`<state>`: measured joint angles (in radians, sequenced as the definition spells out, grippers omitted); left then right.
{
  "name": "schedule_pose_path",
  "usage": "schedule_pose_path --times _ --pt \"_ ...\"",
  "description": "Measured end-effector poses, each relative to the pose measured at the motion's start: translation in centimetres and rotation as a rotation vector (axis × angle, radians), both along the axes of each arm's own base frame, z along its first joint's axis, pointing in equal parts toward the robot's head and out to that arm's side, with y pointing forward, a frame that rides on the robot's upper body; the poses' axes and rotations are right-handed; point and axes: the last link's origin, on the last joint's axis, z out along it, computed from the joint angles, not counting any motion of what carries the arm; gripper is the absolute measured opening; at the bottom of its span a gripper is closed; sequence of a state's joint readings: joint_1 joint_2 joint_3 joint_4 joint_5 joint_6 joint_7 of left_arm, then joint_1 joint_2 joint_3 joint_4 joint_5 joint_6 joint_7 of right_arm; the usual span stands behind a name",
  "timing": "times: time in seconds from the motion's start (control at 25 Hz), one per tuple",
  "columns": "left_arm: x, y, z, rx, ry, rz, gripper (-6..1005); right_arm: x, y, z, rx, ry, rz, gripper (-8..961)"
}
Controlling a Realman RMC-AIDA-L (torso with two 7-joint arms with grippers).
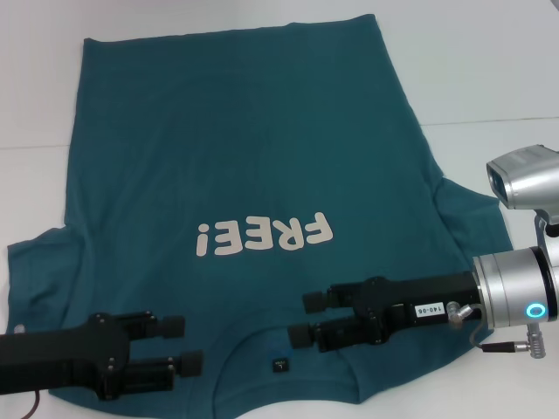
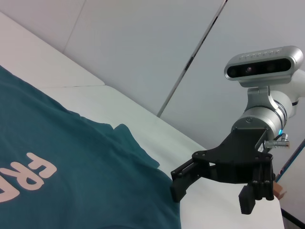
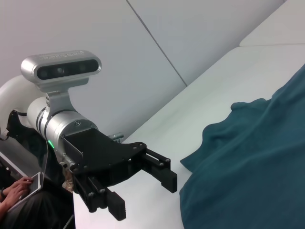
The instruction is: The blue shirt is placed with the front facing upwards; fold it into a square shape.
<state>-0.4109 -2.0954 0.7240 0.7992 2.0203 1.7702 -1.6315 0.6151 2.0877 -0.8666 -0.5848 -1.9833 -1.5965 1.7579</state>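
A white counter (image 1: 489, 70) carries the work, with pale grey wall panels behind it in both wrist views. The blue shirt (image 1: 236, 157) lies spread flat on it, front up, its white "FREE!" lettering (image 1: 264, 236) reading upside down from the head camera and its collar nearest the robot. A small black neck label (image 1: 280, 364) shows inside the collar, between the two claws.

The left claw (image 1: 182, 342) hovers over the shirt's shoulder on the robot's left side, its two fingers spread apart and pinching nothing; the label lies well beyond its fingertips, close to the right claw. The left sleeve (image 1: 35, 253) lies outward of this claw, near the counter's edge.

The right claw (image 1: 307, 318) hangs over the opposite shoulder, pointing inward at the collar, fingers likewise spread and empty. The lettering sits just past its tips, farther down the chest. The right sleeve (image 1: 472, 214) lies behind this claw, beside the silver wrist and its camera (image 1: 522, 175).

From the left wrist view, the right claw (image 2: 209, 193) stands at the shirt's edge with one fingertip close to the cloth.
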Motion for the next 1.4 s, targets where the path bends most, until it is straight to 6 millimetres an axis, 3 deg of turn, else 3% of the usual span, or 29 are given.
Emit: schedule_pose_path --times 0.72,1.08,1.4 --pt "0.0 -0.1 0.0 -0.004 -0.006 0.013 752 0.0 -0.1 0.0 -0.004 0.003 0.002 929" --pt "-0.6 1.7 2.9 0.072 -0.221 0.284 755 -0.1 0.0 0.0 -0.002 0.005 0.002 928" --pt "-1.2 2.0 3.0 0.054 -0.258 0.372 757 -0.1 0.0 0.1 0.002 0.006 0.001 928"
